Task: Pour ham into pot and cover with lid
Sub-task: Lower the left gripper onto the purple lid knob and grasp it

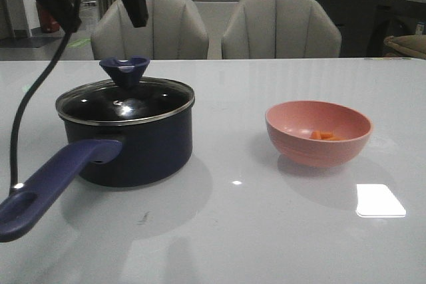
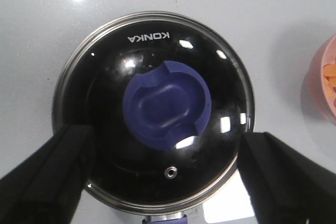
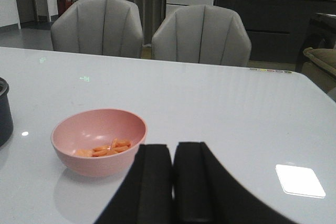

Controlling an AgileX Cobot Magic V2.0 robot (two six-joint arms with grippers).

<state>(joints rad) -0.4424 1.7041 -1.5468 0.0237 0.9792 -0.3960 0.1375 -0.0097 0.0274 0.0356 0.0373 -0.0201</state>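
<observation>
Ham (image 1: 325,136) is seen as small orange chunks inside the pink bowl (image 1: 318,132), at about 3 o'clock from the pot (image 1: 136,144) on the white table (image 1: 266,231). The lid (image 1: 125,101) is seated on the pot, knob (image 2: 167,104) up. The left gripper (image 2: 167,179) is held above the lid, fingers spread wide apart. The right gripper (image 3: 173,182) is seen near the bowl, fingers pressed together on nothing.
</observation>
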